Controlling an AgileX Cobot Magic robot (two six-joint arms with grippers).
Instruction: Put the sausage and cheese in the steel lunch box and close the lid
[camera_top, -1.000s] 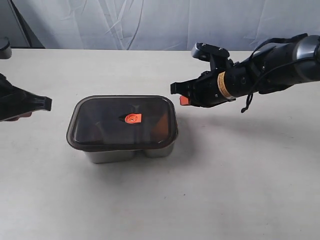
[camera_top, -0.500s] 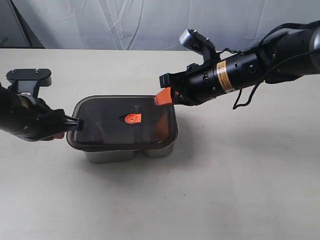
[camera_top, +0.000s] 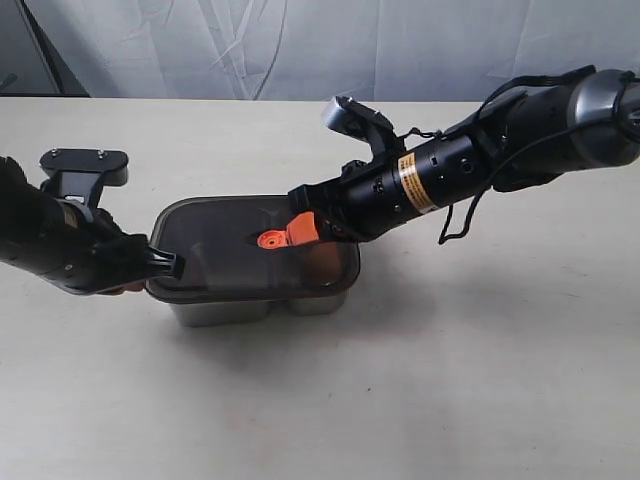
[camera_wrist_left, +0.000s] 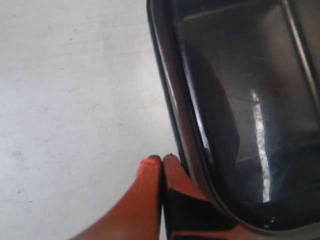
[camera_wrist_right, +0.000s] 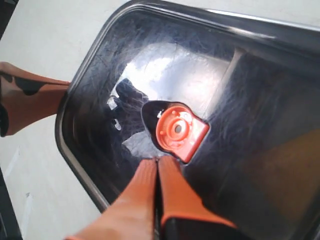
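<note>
The dark smoky lid (camera_top: 215, 250) lies on the steel lunch box (camera_top: 225, 310), whose shiny wall shows beneath it. My right gripper (camera_top: 297, 230) is shut, with its tips over the lid right beside the orange valve tab (camera_top: 268, 240). The right wrist view shows those tips (camera_wrist_right: 158, 161) at the tab (camera_wrist_right: 177, 129). My left gripper (camera_top: 172, 265) is shut with nothing in it, against the lid's left rim (camera_wrist_left: 172, 105). The sausage is hidden. A dim orange-brown patch (camera_top: 325, 258) shows through the lid at its right end; I cannot tell if it is the cheese.
The pale table (camera_top: 450, 380) runs wide on all sides of the box. A white cloth backdrop (camera_top: 300, 40) hangs behind the far edge. The right arm (camera_top: 500, 150) reaches in low from the right, over the box's far right corner.
Both grippers have closed in on the box. The right one moved left from beyond the far right corner to the valve tab. The left one came up to the lid's left rim. The lid shifted slightly right.
</note>
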